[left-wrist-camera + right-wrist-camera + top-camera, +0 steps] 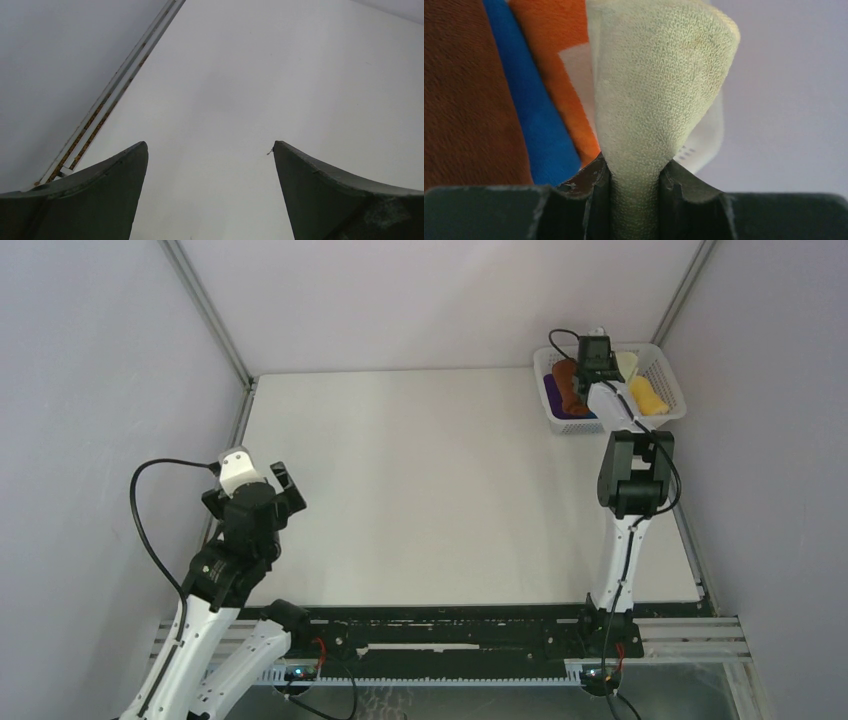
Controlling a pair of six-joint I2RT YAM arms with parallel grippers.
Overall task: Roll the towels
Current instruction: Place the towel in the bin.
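Right gripper (634, 175): a fold of the cream towel (659, 75) is being pinched between closed jaws, over the basket (672, 400) at the far right corner of the table (450, 490). Left of the fold, an orange roll (549, 50), a blue roll (534, 125) and the brown towel (464, 90) are being shown side by side. Left gripper (210, 155): jaws are being held wide apart above the table's left side.

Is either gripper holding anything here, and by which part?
The right gripper is shut on a bunched fold of the pale yellow-cream towel, at the basket. The left gripper is open, holding nothing.
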